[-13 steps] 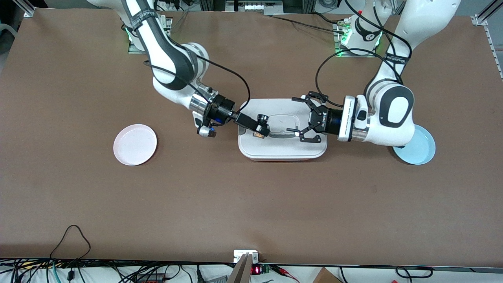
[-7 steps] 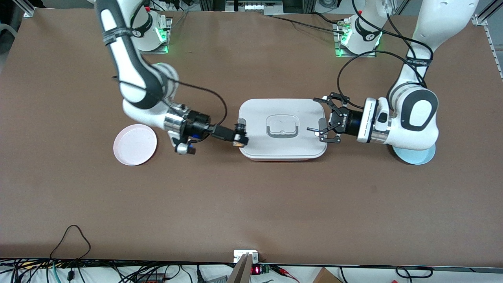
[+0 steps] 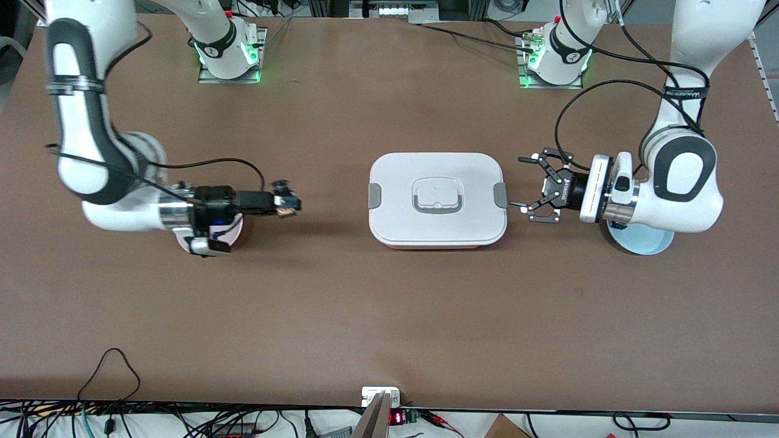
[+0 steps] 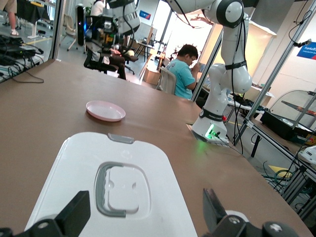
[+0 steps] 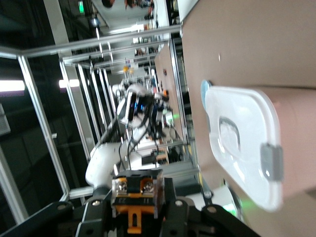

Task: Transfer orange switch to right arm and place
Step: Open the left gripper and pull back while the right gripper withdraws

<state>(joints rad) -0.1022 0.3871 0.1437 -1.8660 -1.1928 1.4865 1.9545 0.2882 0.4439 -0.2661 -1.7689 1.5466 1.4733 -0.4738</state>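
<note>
Over the brown table, right gripper fingers clench the orange switch; left gripper released.

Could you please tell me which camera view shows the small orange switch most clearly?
The right wrist view: the tiny black-bodied orange switch sits large, clamped in the right claw. The front view shows it only as a speck. The left wrist view does not show it.

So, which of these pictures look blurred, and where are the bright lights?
Front view: evenly lit, right arm's upper link slightly smeared, green lights at both bases. Right wrist view: soft overall, dark hall with bright lamps; the orange switch still reads. Left wrist view: sharp, bright windows.
</note>
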